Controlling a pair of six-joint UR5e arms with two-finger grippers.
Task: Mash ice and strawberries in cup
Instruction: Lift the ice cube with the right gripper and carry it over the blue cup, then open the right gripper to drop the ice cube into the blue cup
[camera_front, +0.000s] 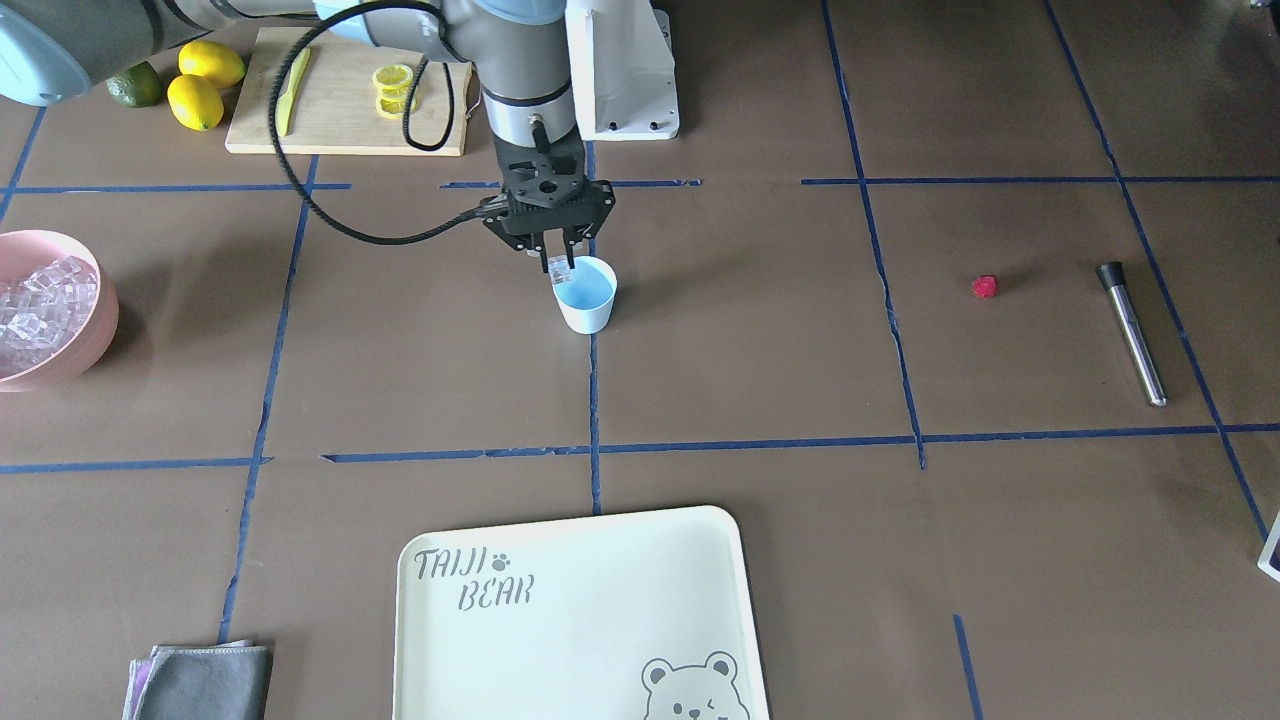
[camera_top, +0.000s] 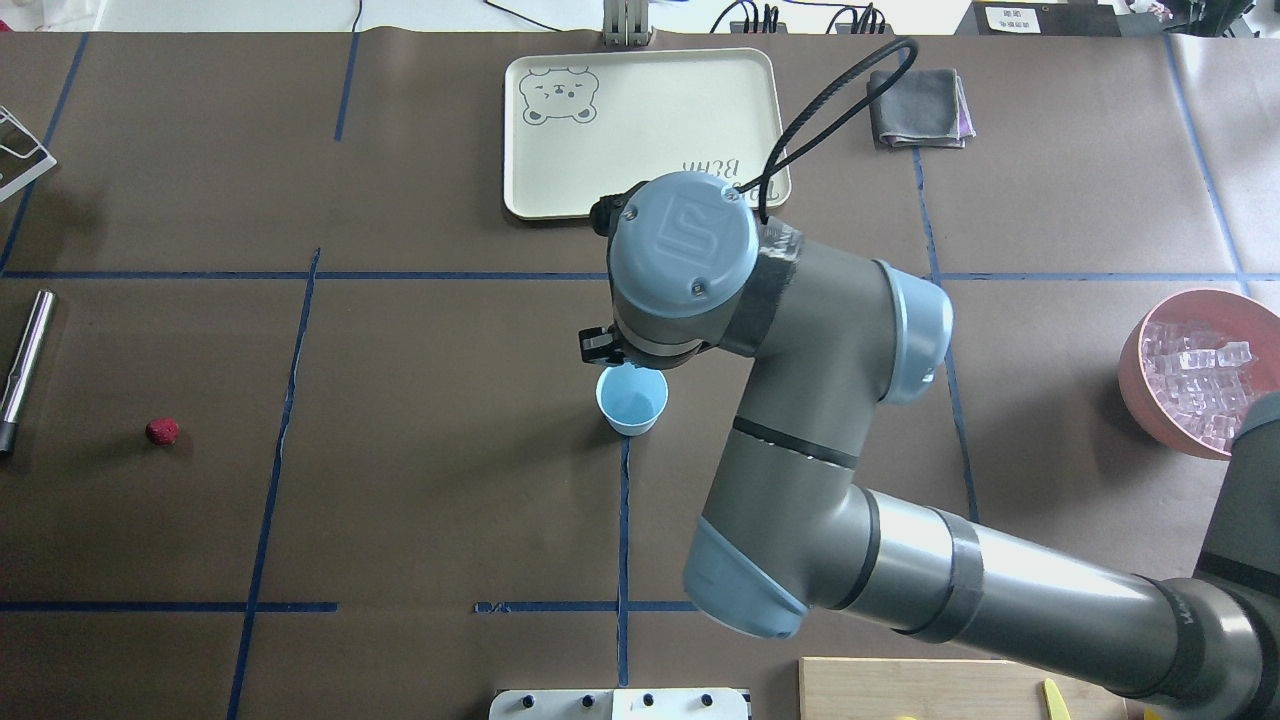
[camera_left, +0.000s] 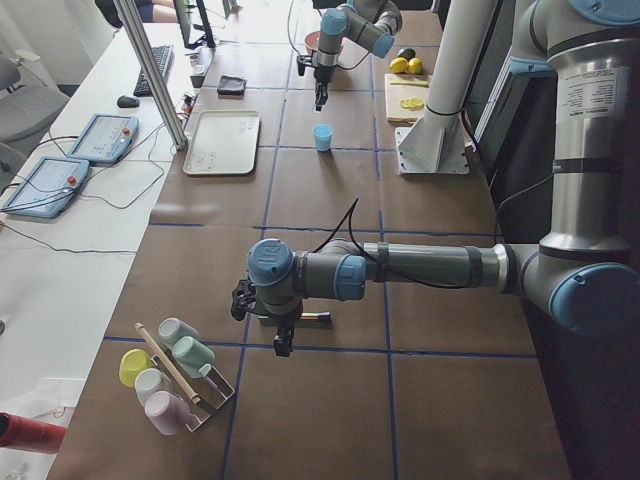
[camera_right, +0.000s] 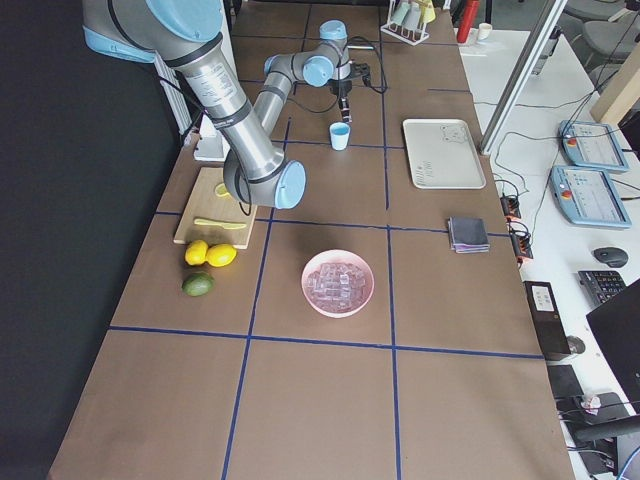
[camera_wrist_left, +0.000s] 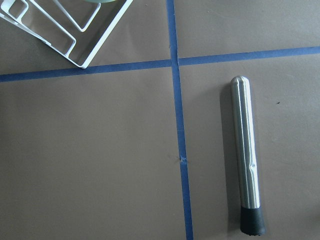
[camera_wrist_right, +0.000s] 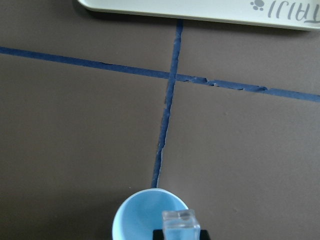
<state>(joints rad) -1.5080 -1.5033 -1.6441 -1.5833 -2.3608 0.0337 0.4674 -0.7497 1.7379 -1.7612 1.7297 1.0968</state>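
Hidden overhead beneath its own wrist: right tool (camera_front: 560, 262). Cut by the right wrist view's lower edge: cup (camera_wrist_right: 137, 220), ice cube (camera_wrist_right: 181, 226). Too small to judge, open or closed: left tool (camera_left: 283, 350).

I note the cup (camera_front: 586, 297) is white outside and light blue inside, the ice (camera_wrist_right: 180, 225) clear, the strawberry (camera_front: 985, 287) dark red. The bowl (camera_front: 104, 312) is pink. The table (camera_front: 760, 350) is brown with a blue tape grid, and the tray (camera_front: 600, 640) is cream with grey bear print.

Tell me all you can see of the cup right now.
The cup is small, white outside, light blue inside, tapered, handleless and plastic-looking. It stands upright on the brown table, on a blue tape line, seemingly empty. Nothing seems to touch it; the right gripper holds an ice cube just above its rim.
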